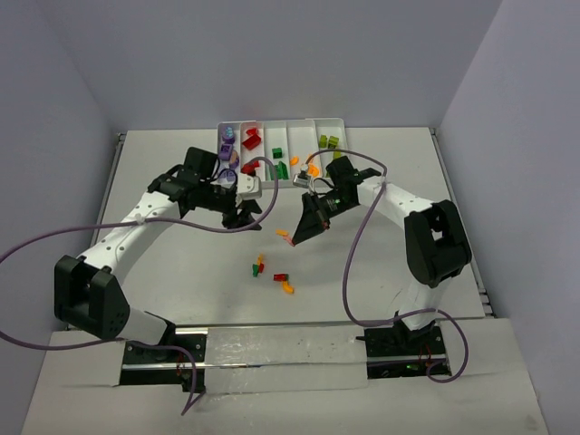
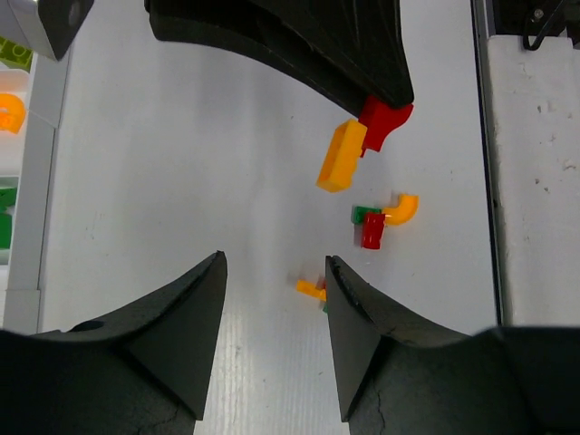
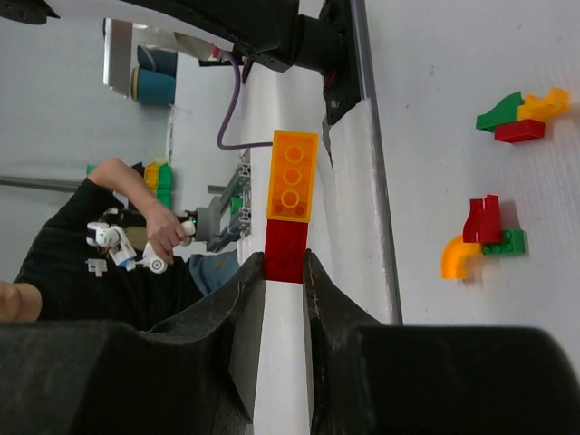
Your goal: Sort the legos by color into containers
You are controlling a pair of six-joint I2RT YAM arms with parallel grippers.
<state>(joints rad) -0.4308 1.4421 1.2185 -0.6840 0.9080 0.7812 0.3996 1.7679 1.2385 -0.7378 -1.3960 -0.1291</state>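
Right fingers [image 3: 254,292] pinch a red-and-orange stack [image 3: 290,204] over the bench [image 1: 199,290]
The grip closes on the red lower brick and leaves the orange one jutting past the tips, probably so the two colours can be pulled apart before sorting. The left fingers [image 2: 204,304] stand partly apart and empty at 9 o'clock of the stack, facing it, apparently ready to take the orange end. Loose legos [image 1: 258,268] lie on the bench at 6 o'clock of both sets of tips, and the sorted ones sit in the containers [image 1: 299,134] at 12 o'clock, along the far edge
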